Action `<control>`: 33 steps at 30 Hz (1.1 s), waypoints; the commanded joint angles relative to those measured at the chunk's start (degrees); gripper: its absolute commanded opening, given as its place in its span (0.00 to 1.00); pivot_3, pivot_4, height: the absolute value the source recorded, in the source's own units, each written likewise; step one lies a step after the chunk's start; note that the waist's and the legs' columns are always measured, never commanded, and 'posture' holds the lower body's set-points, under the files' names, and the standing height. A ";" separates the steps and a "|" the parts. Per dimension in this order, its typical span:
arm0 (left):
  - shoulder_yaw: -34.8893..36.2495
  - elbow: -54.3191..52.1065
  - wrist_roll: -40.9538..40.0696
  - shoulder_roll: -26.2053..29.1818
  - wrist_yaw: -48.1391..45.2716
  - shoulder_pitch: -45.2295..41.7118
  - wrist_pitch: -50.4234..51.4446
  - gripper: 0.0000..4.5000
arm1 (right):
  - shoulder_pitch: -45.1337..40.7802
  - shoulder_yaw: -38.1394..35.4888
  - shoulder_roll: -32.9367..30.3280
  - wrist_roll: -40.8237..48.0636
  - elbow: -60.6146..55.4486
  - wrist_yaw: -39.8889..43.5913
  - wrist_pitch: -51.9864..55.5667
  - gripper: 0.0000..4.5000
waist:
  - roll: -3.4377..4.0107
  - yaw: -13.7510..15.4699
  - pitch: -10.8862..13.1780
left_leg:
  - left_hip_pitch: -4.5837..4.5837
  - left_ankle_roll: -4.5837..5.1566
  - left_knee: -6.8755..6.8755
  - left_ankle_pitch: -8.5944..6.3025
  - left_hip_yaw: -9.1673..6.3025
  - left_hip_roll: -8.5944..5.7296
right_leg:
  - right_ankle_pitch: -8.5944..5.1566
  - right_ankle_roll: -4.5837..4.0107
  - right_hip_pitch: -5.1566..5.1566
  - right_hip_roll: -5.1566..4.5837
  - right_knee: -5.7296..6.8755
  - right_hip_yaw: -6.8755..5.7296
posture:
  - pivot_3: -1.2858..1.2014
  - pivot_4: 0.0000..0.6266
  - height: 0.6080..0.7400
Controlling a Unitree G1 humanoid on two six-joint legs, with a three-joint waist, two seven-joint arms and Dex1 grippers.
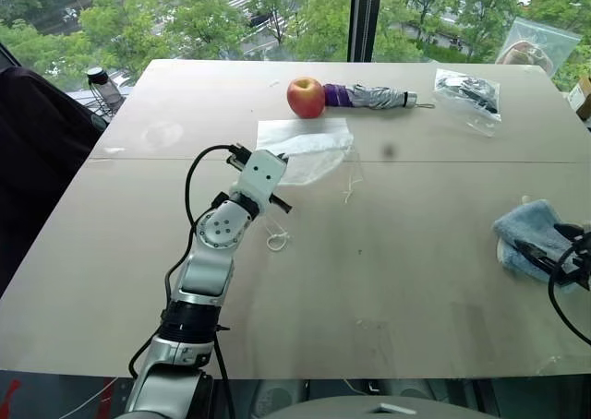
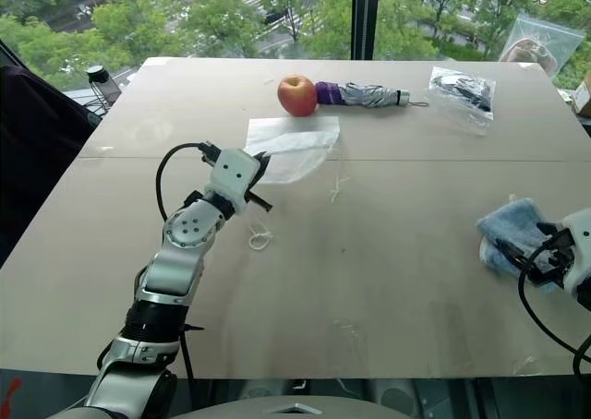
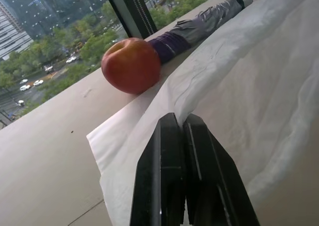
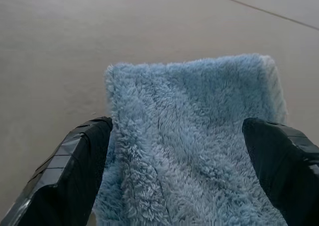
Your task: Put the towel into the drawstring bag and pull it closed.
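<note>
Near the far middle of the table (image 1: pixel 388 271), the drawstring bag (image 1: pixel 309 147) lies flat just in front of a red apple (image 1: pixel 306 97) and a folded umbrella (image 1: pixel 374 96), its thin white cords (image 1: pixel 352 186) trailing toward the robot. The left gripper (image 1: pixel 280 200) has its two black fingers pressed together on the near edge of that white, semi-sheer fabric; the left wrist view shows the cloth pinched and lifting into a ridge from the fingertips (image 3: pixel 175 124). Well apart, at the right edge of the table, the towel (image 4: pixel 192 141) sits as a thick, fluffy light-blue heap, loosely folded with a soft rounded edge. The right gripper (image 4: pixel 187 178) straddles it with fingers spread wide, one on each side of the pile, not yet closed on it. The step in hand looks like the pick-up of the towel while the other arm holds the bag's mouth. Next, the right fingers would need to sink into the pile and close, then carry it across to the bag; the plush cloth should compress easily, but the bag's opening appears slack and may need lifting wider. A clear plastic bag (image 1: pixel 468 89) of dark items lies beyond, out of the way.
</note>
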 commanded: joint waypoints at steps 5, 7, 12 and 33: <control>0.44 -4.19 -0.33 0.24 0.14 0.81 1.07 0.01 | -0.91 1.75 -0.93 -4.74 3.77 0.41 -4.16 1.00 | 0.00 0.09 0.01 | -0.01 0.00 0.03 0.00 0.05 0.01 | 0.00 0.00 0.01 0.00 -0.02 0.04 | 0.52 0.24 1.00; 0.35 -4.17 -0.30 0.19 0.18 0.88 1.14 0.01 | -2.58 3.19 -1.49 -8.57 7.13 -1.63 -6.72 1.00 | -0.01 0.07 0.01 | -0.01 0.00 0.03 0.00 0.06 0.00 | 0.00 0.00 0.00 0.00 -0.02 0.05 | 0.52 0.24 1.00; 0.30 -4.25 -0.32 0.09 0.28 1.32 1.14 0.01 | -8.06 5.30 -1.44 -15.51 13.70 -7.47 -13.73 1.00 | -0.02 -0.02 0.01 | 0.04 0.00 0.03 0.00 0.15 -0.01 | 0.00 0.00 0.01 0.01 -0.01 0.12 | 0.52 0.24 1.00; -0.13 -5.85 0.16 -0.14 0.71 2.49 2.01 0.00 | -21.84 2.85 4.95 -13.33 25.52 -22.62 11.34 0.88 | -0.34 0.10 -0.18 | 0.07 0.00 0.07 0.00 0.23 0.02 | 0.03 0.00 0.05 -0.02 -0.01 0.29 | 0.52 0.24 1.00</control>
